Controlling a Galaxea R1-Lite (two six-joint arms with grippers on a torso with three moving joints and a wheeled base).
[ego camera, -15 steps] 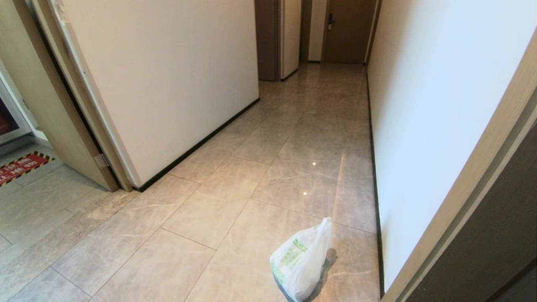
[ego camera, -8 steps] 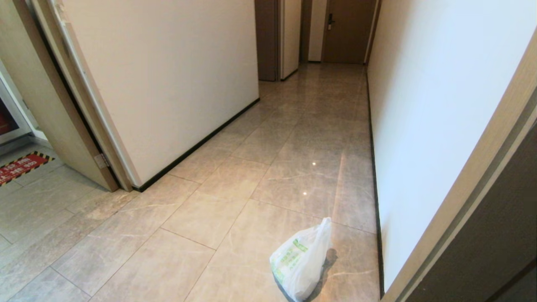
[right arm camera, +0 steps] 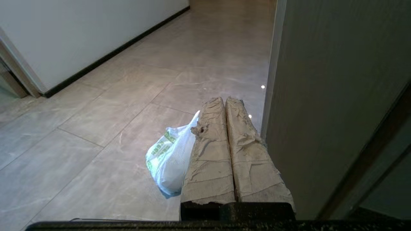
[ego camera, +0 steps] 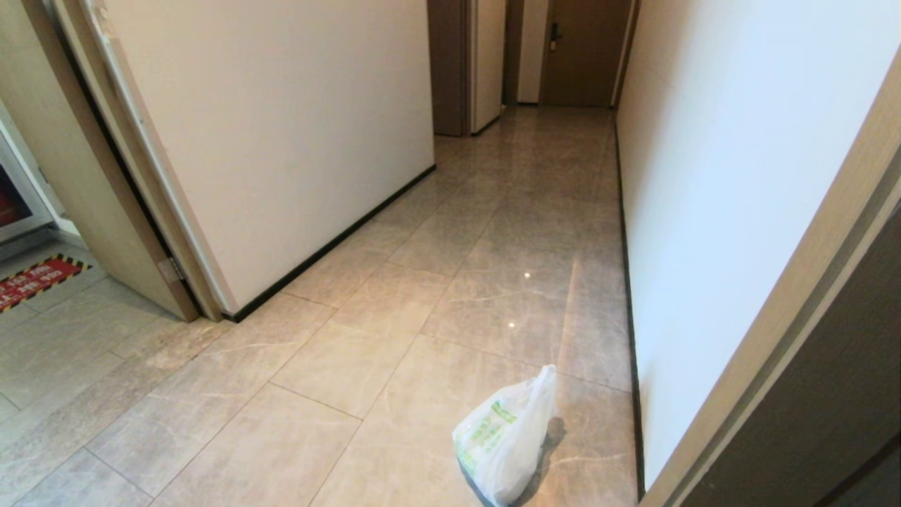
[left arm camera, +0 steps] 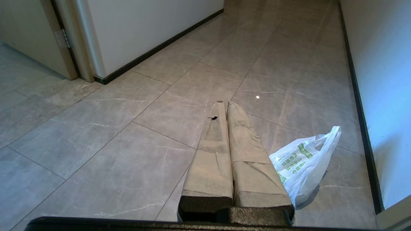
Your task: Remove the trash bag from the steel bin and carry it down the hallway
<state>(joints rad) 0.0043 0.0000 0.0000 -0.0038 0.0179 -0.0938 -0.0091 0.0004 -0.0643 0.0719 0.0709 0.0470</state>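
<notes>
Showing no arm, head view frames trash bag [ego camera: 501, 443]; wrists show hands.

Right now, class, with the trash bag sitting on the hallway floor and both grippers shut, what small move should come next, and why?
Probably open the right gripper and lower it toward the trash bag. The bag sits alone on the hallway floor by the right wall, nothing holding it, and it lies nearer that gripper than the shut left gripper.
</notes>
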